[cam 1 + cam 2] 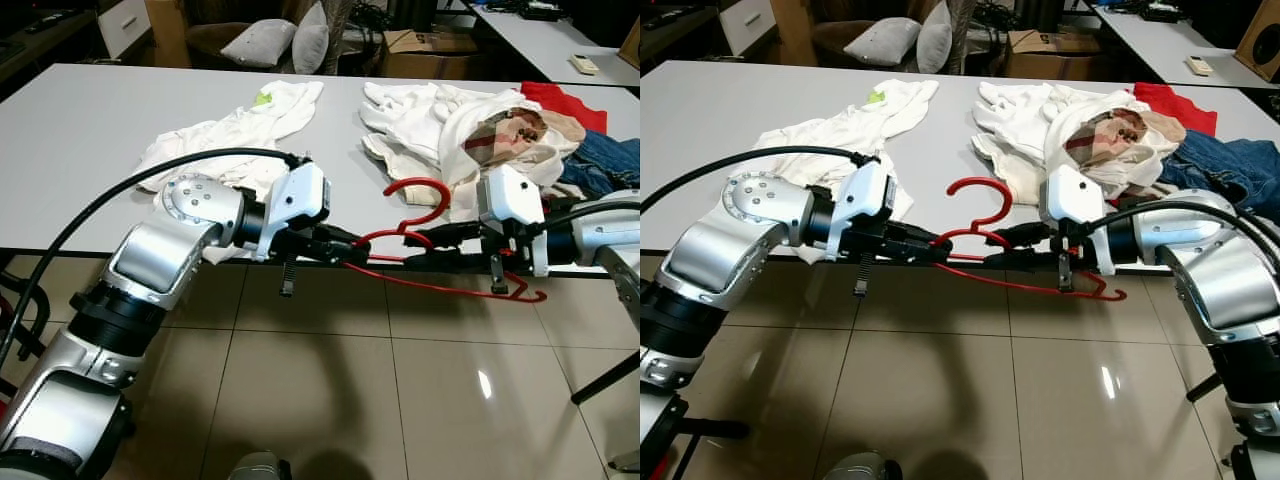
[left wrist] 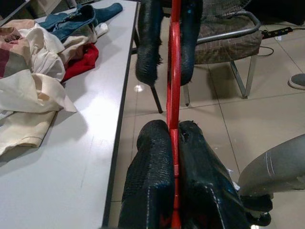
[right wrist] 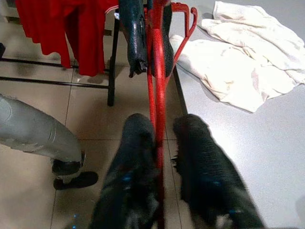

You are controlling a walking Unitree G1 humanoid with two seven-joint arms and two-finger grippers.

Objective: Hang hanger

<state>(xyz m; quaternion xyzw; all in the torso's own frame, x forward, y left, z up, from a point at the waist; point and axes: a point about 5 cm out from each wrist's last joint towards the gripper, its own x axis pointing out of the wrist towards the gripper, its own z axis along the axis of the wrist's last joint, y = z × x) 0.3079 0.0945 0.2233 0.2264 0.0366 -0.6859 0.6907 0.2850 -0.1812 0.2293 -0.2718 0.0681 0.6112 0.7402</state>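
Red hanger gripped by left hand, between right hand's open fingers, beside grey table.

I see a red hanger between black fingers, white clothes, a blue denim garment, a grey table.

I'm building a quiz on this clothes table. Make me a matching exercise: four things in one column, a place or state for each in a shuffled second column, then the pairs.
1. red plastic hanger
2. white cotton shirt
3. blue denim jeans
4. grey cushions

A. on the table's far right
B. gripped by the left gripper, between the right gripper's open fingers
C. beyond the table
D. spread on the table's left

Pairs: 1-B, 2-D, 3-A, 4-C
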